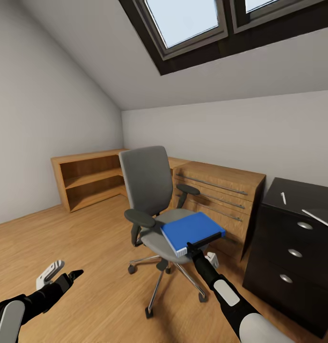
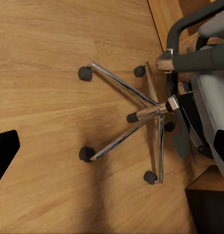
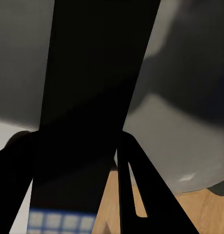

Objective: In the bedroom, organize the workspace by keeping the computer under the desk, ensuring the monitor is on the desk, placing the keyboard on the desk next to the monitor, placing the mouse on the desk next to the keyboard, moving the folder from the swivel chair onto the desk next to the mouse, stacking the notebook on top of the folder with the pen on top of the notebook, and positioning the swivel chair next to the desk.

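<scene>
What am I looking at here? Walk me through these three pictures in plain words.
This is a simulated wheeled robot with two arms, each ending in a two-finger claw. The big room picture comes from a camera on its head. The other two come from cameras at each wrist, looking along the fingers.

The left claw hangs open above the wooden floor, and its camera looks down on the chrome base of the swivel chair. The right claw reaches to the chair seat and appears closed on the near edge of the blue folder. Its camera is so close that the picture is mostly dark shapes.

On the right stands the black desk, with a white pen lying on top.
</scene>
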You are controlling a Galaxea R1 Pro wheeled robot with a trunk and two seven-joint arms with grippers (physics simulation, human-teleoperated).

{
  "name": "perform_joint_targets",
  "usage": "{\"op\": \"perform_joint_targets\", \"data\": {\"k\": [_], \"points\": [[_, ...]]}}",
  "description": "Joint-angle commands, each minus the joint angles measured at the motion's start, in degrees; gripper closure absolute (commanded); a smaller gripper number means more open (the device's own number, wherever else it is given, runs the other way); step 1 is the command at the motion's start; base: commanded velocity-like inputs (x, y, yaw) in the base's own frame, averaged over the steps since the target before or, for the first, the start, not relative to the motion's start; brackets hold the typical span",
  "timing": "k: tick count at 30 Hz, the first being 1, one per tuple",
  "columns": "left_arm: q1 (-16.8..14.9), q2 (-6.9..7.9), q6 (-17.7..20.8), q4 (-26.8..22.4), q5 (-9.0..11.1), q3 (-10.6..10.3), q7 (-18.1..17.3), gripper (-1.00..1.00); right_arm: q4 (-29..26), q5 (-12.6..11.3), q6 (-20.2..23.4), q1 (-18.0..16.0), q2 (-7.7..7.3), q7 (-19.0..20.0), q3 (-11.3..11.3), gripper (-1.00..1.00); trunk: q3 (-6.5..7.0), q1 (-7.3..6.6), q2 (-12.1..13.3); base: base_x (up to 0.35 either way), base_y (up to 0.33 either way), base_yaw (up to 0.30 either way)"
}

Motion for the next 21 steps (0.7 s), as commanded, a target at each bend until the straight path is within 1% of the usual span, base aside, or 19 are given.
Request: {"op": "perform_joint_targets", "data": {"k": [1,5,9,21], "points": [[0.0,0.0,0.3,0.0,0.6,0.0,0.5,-1.0,0.0,-0.6,0.2,0.0,-0.02,0.2,0.2,1.0,-0.06,-0.02,0.0,-0.189,0.0,0.0],[0.0,0.0,0.3,0.1,0.6,0.0,0.5,-1.0,0.0,-0.6,0.2,0.0,-0.04,0.1,0.2,1.0,-0.06,-0.02,0.0,-0.273,-0.07,0.0],[0.0,-0.05,0.3,0.8,0.6,-0.1,0.4,-1.0,0.0,-0.5,0.1,0.0,-0.05,0.2,0.2,1.0,-0.06,-0.02,0.0,-0.104,-0.048,0.0],[0.0,-0.08,0.3,1.1,0.5,-0.3,0.5,-1.0,-0.2,-0.5,0.0,0.0,-0.05,0.3,0.2,1.0,2.09,-2.66,4.8,-0.006,-0.003,0.0]]}}
